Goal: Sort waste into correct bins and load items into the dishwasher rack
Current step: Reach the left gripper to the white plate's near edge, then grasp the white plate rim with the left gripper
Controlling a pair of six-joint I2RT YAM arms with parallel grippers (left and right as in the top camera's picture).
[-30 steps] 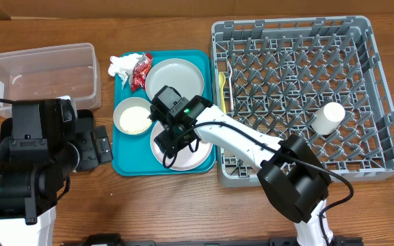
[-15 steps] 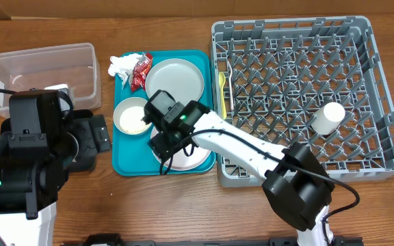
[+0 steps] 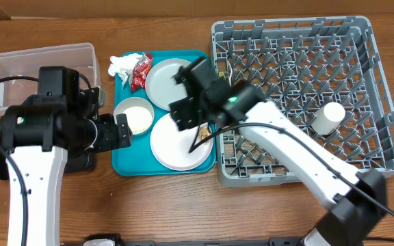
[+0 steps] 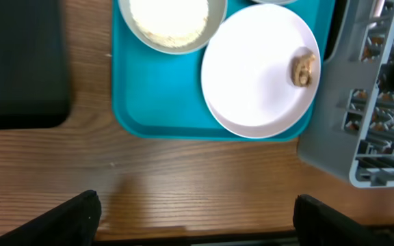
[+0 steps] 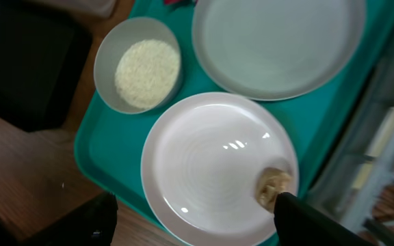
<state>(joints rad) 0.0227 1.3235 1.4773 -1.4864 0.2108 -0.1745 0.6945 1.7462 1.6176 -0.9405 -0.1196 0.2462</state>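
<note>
While the brown morsel (image 5: pixel 273 188) sits near the rim of the white plate (image 5: pixel 211 164), waste sorting is judged in hand.
Both claws are spread and empty, the right claw (image 5: pixel 197 229) held over the plate, the left claw (image 4: pixel 197 222) over the counter (image 4: pixel 183 178); a left-claw grip on the plate's rim is called for next.

Teal tray (image 3: pixel 127 158): rectangular, rounded corners, low raised rim. Lies flat on wooden table (image 3: pixel 149 212), left of centre in overhead view, long sides running front to back. Glossy surface, faint reflections in right wrist view. Table: mid-brown, fine grain running left to right. Paler brown band (image 3: pixel 115 8) along far edge, nature unclear.
</note>
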